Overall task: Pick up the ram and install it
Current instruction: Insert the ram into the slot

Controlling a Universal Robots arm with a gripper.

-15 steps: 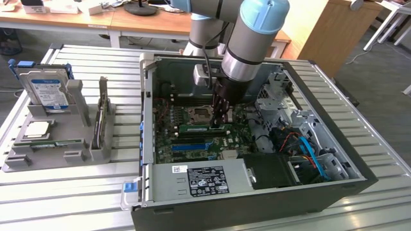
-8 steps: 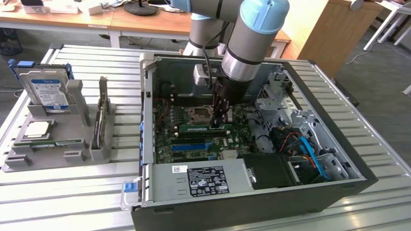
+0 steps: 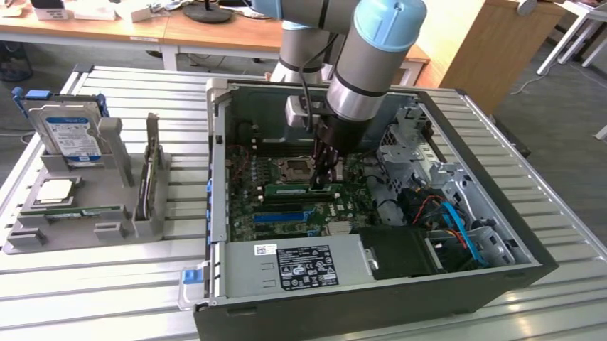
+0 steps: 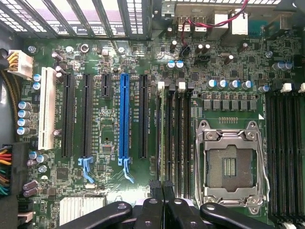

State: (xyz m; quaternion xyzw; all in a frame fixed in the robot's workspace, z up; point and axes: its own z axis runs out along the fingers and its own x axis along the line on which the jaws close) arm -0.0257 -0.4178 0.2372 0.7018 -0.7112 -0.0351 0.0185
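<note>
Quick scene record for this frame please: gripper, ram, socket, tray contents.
gripper: shut, down inside the open PC case, fingertips at the memory slots
ram: green stick standing in a slot, one end under the fingertips; clamped or only touched, cannot tell
CPU socket: empty, right beside those slots
tray: outside the case, on the exterior view's left
tray contents: hard drive, processor chip, dark expansion card

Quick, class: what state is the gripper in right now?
Gripper: closed, down at the ram on the board; whether it grips it cannot be told.
</note>
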